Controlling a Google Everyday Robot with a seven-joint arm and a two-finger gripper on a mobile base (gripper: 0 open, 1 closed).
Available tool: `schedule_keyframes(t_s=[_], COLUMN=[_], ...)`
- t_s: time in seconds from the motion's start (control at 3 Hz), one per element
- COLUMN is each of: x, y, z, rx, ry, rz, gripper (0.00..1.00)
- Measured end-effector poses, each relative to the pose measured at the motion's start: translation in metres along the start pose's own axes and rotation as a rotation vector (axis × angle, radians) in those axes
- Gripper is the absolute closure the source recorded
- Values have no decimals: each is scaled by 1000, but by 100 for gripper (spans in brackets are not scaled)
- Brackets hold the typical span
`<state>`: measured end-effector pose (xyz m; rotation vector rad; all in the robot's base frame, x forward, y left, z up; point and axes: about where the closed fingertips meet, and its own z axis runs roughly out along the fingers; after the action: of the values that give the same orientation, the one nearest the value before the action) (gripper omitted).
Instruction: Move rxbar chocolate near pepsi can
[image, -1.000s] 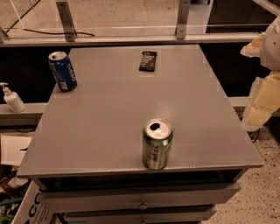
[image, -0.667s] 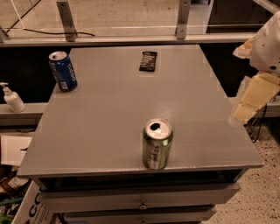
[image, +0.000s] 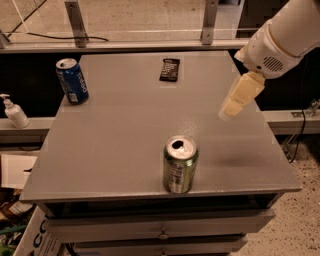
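Observation:
The rxbar chocolate (image: 169, 69), a small flat black bar, lies near the far edge of the grey table (image: 125, 135). The pepsi can (image: 72, 81), blue with a silver top, stands upright at the table's far left corner. My gripper (image: 239, 97) hangs from the white arm at the right, above the table's right side. It is well to the right of the bar and nearer than it, touching nothing.
A green can (image: 179, 165) with a silver top stands upright near the table's front edge. A white pump bottle (image: 14, 112) sits on a low ledge left of the table. Metal posts (image: 76, 22) and a rail run behind the far edge.
The arm has swung in from the right edge of the view, and the gripper now hangs over the table's right side. The cans and bar have not moved.

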<state>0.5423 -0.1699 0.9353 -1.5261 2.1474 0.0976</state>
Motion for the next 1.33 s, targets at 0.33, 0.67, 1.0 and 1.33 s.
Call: schedule_keyframes(t_s=[0.33, 0.67, 1.0, 1.33], x=[-20, -28, -28, -30], y=[-33, -57, -57, -62], z=[34, 64, 64, 75], rx=[-7, -25, -25, -1], ry=[-76, -127, -127, -136], rz=[71, 148, 148, 174], gripper=[0, 0, 0, 0])
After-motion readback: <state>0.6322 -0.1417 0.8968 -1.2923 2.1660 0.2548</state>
